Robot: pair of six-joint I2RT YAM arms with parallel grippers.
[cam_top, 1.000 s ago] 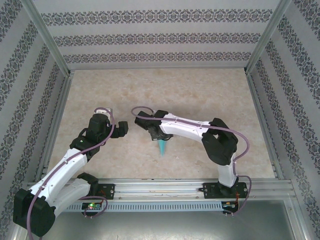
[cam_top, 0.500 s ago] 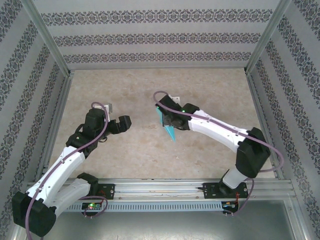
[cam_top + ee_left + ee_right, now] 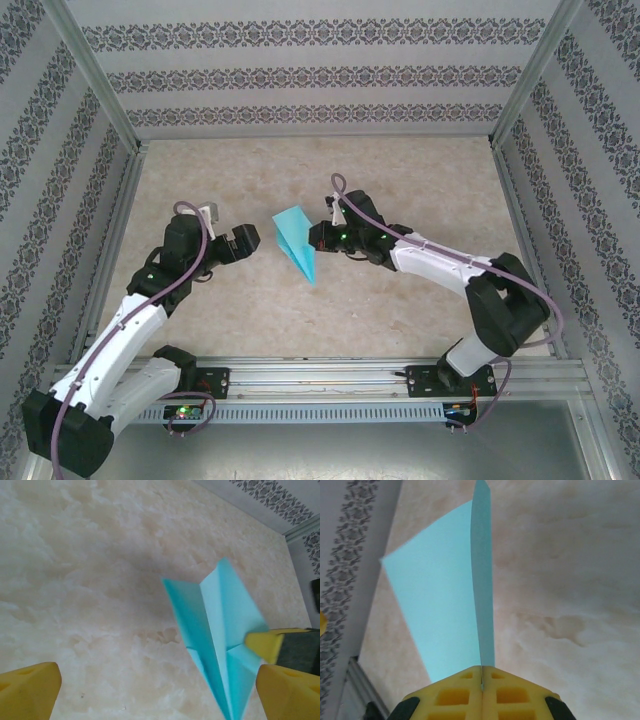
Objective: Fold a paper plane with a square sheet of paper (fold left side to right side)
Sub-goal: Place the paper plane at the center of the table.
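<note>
Beige, marbled stone-look laminate covers the tabletop, pale cream with cloudy tan veining that shows clearly in both wrist views. Three walls enclose it, papered white with horizontal bands of dark floral ornament, and bare metal posts run up the corners. A metal rail crosses the near edge, carrying the two arm bases.

Near the middle of the table, the turquoise-blue paper plane is held by the right gripper, whose yellow pads are pressed together on the plane's folded keel. In the right wrist view the two pads meet with the paper's edge pinched in the seam between them, and the plane fans outward from there. The plane's long sharp nose points toward the near edge, its wide tail toward the far wall. It appears to sit off the surface, with a soft shadow on the laminate beside it in the left wrist view.

The left gripper hangs just to the left of the plane, not touching it, jaws spread wide. From its own camera the plane lies ahead between the parted yellow fingertips, and one right-gripper pad shows on the plane's right wing.
</note>
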